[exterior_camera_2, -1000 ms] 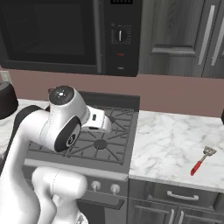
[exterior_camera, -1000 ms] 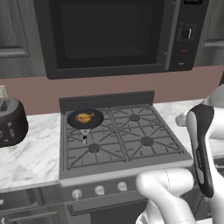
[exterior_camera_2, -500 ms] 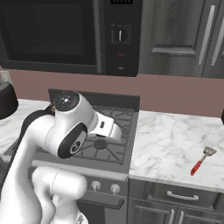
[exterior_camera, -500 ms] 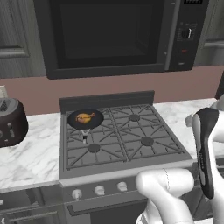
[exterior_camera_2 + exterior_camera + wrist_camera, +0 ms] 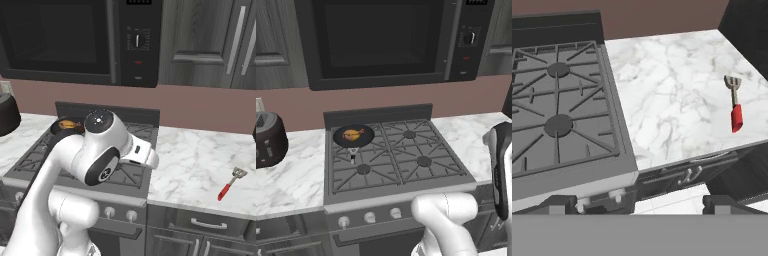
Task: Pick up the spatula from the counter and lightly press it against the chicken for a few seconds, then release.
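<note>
The spatula (image 5: 229, 184) has a red handle and a grey slotted head, and it lies on the marble counter (image 5: 195, 170) to the right of the stove, near the front edge. In the hand view the spatula (image 5: 735, 105) sits at the right, well ahead of my gripper (image 5: 641, 204). My fingertips (image 5: 559, 203) stand far apart at the bottom, so the gripper is open and holds nothing. The chicken (image 5: 352, 134) rests in a small black pan (image 5: 367, 136) on the back left burner. The chicken (image 5: 68, 124) shows partly behind my arm.
The gas stove (image 5: 401, 165) has raised grates and front knobs. A microwave (image 5: 386, 40) hangs above it. A dark toaster (image 5: 268, 139) stands on the left counter. Dark cabinets (image 5: 205, 40) line the wall at the right.
My arm has swung to the right, from over the stove towards the right counter. The spatula and the pan have not moved.
</note>
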